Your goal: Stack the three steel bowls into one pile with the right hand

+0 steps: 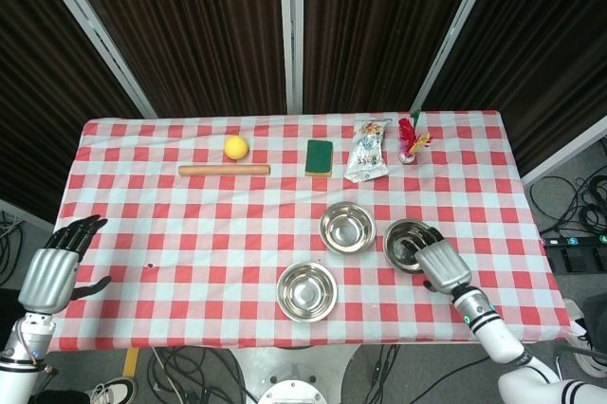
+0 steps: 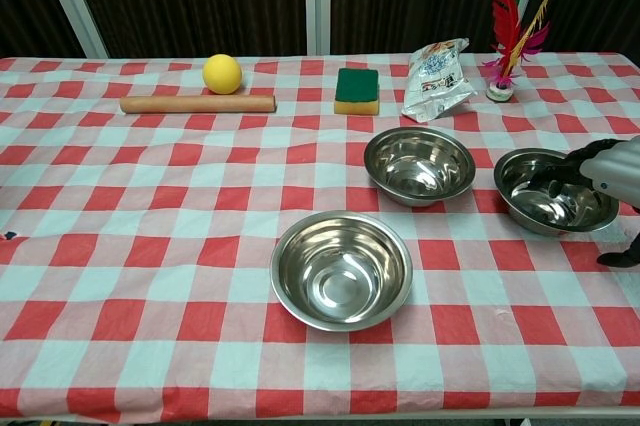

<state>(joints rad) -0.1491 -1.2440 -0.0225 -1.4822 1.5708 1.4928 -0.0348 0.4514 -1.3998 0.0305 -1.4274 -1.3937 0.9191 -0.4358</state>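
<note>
Three steel bowls stand apart on the checked cloth: a middle bowl (image 1: 346,227) (image 2: 419,164), a larger front bowl (image 1: 306,290) (image 2: 341,268) and a right bowl (image 1: 403,238) (image 2: 540,198). My right hand (image 1: 438,264) (image 2: 606,172) lies over the right bowl's outer rim. Its fingers reach down into the bowl while the thumb (image 2: 620,259) hangs outside near the cloth; the bowl still rests flat on the table. My left hand (image 1: 53,271) hovers over the table's left edge with its fingers spread, holding nothing.
Along the far side lie a yellow ball (image 1: 235,147), a wooden rolling pin (image 1: 224,171), a green sponge (image 1: 320,156), a snack packet (image 1: 367,151) and a feather shuttlecock (image 1: 410,141). A checked tablecloth (image 1: 190,233) covers the table.
</note>
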